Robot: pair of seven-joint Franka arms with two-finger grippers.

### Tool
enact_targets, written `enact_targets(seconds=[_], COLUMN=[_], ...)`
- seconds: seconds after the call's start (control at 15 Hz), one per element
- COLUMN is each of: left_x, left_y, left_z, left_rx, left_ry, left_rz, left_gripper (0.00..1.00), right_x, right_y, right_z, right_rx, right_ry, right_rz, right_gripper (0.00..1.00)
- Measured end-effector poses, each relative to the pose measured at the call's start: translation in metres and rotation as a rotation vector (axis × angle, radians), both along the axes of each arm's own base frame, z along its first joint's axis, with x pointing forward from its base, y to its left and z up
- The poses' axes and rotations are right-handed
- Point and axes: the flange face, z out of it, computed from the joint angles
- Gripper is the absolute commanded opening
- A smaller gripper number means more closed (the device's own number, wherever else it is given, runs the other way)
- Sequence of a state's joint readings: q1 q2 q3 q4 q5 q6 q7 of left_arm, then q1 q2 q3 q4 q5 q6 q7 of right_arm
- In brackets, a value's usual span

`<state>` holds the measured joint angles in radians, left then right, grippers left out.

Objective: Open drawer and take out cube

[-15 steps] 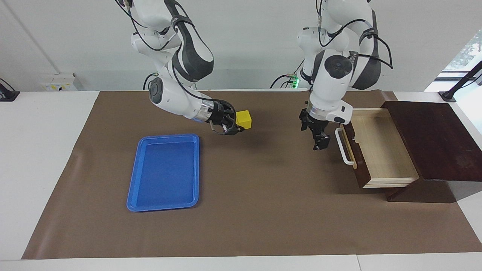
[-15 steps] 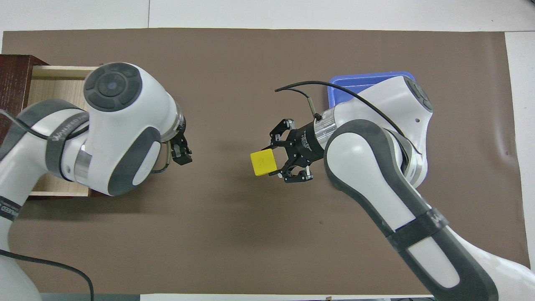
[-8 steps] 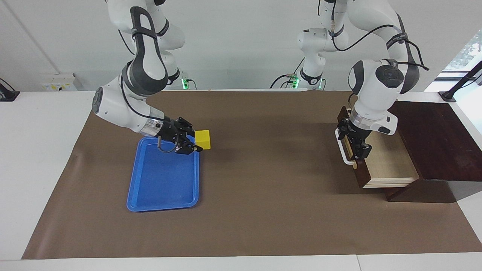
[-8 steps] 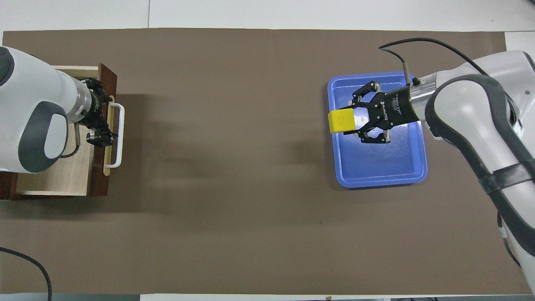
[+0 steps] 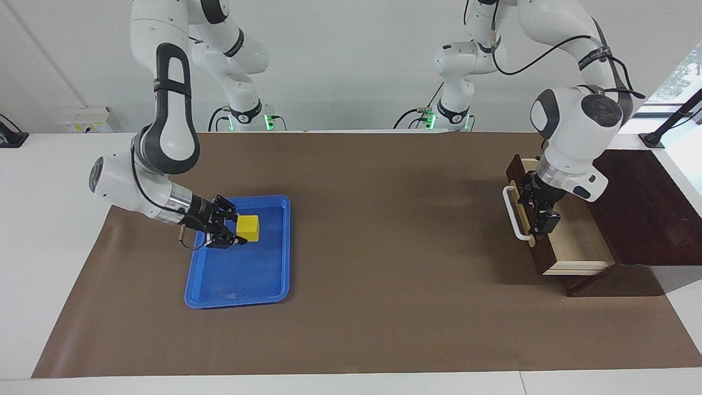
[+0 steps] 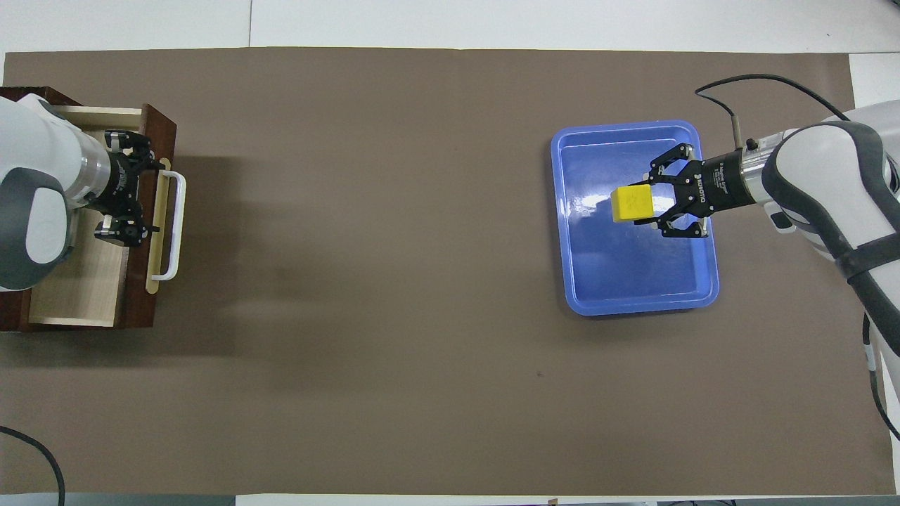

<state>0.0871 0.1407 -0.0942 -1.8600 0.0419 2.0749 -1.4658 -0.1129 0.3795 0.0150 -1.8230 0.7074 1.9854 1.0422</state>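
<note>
The yellow cube [image 5: 248, 227] [image 6: 631, 204] is held in my right gripper [image 5: 240, 230] [image 6: 643, 204], which is shut on it, low over the blue tray [image 5: 236, 285] [image 6: 633, 295], at the tray's middle. The dark brown drawer [image 5: 545, 262] [image 6: 140, 295] stands partly out of its box [image 5: 641, 208] [image 6: 21, 98], and its pale interior [image 5: 581, 241] [image 6: 77, 295] has nothing in it. My left gripper [image 5: 540, 207] [image 6: 126, 186] is open, at the outer face of the drawer's front panel, by the white handle [image 5: 515, 215] [image 6: 174, 225].
A brown mat [image 5: 384, 247] [image 6: 387, 281] covers the table between the tray and the drawer. White table shows around the mat's edges [image 5: 55, 219].
My right gripper has carried the cube from over the middle of the mat to over the blue tray. My left gripper has moved to the drawer front, and the drawer has slid partway into the box.
</note>
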Motion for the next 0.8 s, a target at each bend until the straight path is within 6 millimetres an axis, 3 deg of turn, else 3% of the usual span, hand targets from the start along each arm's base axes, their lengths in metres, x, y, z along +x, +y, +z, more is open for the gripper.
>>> enact_targets(seconds=[0.27, 0.33, 0.67, 0.8], left_x=[-0.001, -0.002, -0.004, -0.002], left_y=[0.088, 0.094, 0.079, 0.061], left_z=[0.000, 0.000, -0.010, -0.011], left_rx=[0.030, 0.025, 0.034, 0.034], left_ry=[-0.043, -0.046, -0.025, -0.020], left_rz=[-0.031, -0.024, -0.102, -0.146], left_gripper=[1.00, 1.00, 1.00, 1.00], right_x=[0.006, 0.005, -0.009, -0.011], right_y=[-0.013, -0.011, -0.003, 0.002], right_z=[-0.027, -0.034, -0.057, -0.060], right_rx=[-0.043, -0.045, -0.045, -0.046], right_ry=[-0.023, -0.017, 0.029, 0.030], right_rz=[-0.063, -0.069, -0.073, -0.070], right_gripper=[0.00, 0.00, 0.00, 0.00])
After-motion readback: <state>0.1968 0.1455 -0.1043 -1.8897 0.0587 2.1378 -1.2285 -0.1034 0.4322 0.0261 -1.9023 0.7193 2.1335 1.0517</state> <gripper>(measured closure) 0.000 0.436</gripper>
